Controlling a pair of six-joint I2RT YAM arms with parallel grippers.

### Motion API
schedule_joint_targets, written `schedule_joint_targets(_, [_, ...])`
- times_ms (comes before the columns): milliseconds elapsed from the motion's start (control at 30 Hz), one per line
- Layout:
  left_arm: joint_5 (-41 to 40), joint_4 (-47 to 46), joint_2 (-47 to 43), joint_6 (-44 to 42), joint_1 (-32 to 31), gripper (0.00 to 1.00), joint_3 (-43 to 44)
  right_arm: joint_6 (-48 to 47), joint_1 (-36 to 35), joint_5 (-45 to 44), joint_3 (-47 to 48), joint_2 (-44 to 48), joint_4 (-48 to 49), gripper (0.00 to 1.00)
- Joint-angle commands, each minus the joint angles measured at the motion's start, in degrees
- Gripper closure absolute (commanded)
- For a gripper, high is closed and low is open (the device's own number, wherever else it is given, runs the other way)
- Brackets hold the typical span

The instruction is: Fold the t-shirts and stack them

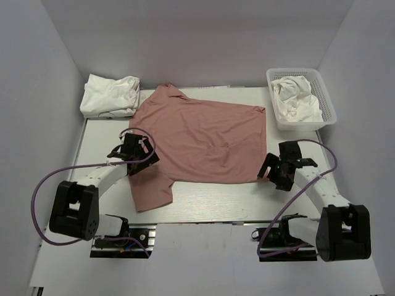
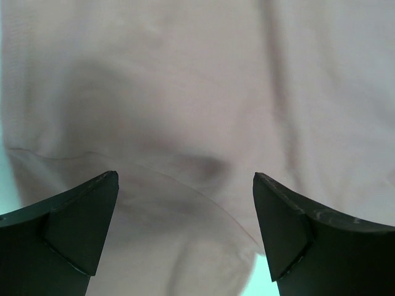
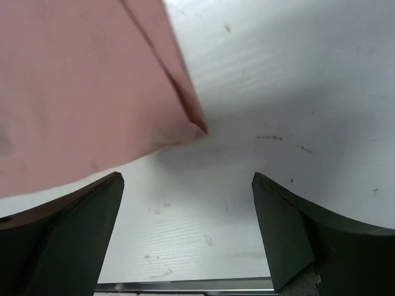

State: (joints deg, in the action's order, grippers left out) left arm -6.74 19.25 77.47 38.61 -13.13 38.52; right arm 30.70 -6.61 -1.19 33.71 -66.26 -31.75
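A dusty-pink t-shirt (image 1: pixel 203 139) lies spread across the middle of the table, its plain side up, one sleeve hanging toward the near left (image 1: pixel 151 191). My left gripper (image 1: pixel 143 159) is open over the shirt's left edge; pink cloth (image 2: pixel 185 111) fills the left wrist view between the spread fingers. My right gripper (image 1: pixel 273 172) is open and empty just off the shirt's near right corner (image 3: pixel 199 126), over bare table. A folded white t-shirt (image 1: pixel 111 95) lies at the far left. Crumpled white shirts (image 1: pixel 296 102) sit in a basket.
A white mesh basket (image 1: pixel 328 105) stands at the far right. Grey walls close in the table on three sides. Purple cables (image 1: pixel 43 185) loop from both arms. The table's metal front edge (image 3: pixel 185 285) shows below the right gripper.
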Motion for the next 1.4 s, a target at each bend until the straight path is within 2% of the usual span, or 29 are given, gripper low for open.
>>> schedule_joint_targets(0, [6.4,-2.5,-4.5,-3.1,-0.7,0.0,1.7,-6.8,-0.1,-1.8,7.3,5.7,-0.4,0.1])
schedule_joint_targets(67, [6.9,-3.7,-5.1,-3.6,-0.7,0.0,3.7,-10.2,-0.3,-1.7,9.8,5.8,2.0,0.1])
schedule_joint_targets(200, [5.1,-3.7,-3.0,-4.2,-0.7,0.0,7.3,-10.5,-1.3,-2.4,13.6,1.6,7.0,0.1])
schedule_joint_targets(500, [1.3,-3.0,3.0,-5.2,0.5,0.0,11.9,-11.8,-4.5,-3.0,25.3,-21.8,14.3,0.1])
schedule_joint_targets(667, [0.2,-3.6,6.5,-5.8,0.5,0.0,13.1,-12.2,-4.4,-3.4,32.8,-32.5,15.8,0.1])
schedule_joint_targets(800, [-0.5,-3.0,10.0,-6.4,0.5,0.0,15.4,-12.5,-4.3,-3.1,37.4,-37.5,14.8,0.11])
schedule_joint_targets(1133, [-0.5,-3.5,10.6,-6.9,0.5,0.0,15.4,-12.7,-4.5,-1.2,37.8,-41.4,14.9,0.12])
schedule_joint_targets(1200, [-1.0,-3.5,10.6,-6.9,0.5,0.0,15.4,-12.5,-4.5,-0.7,37.7,-41.5,14.5,0.19])
schedule_joint_targets(1367, [-1.0,-3.5,10.6,-6.9,0.5,0.0,14.9,-12.2,-4.5,-0.8,36.7,-41.1,14.2,0.25])
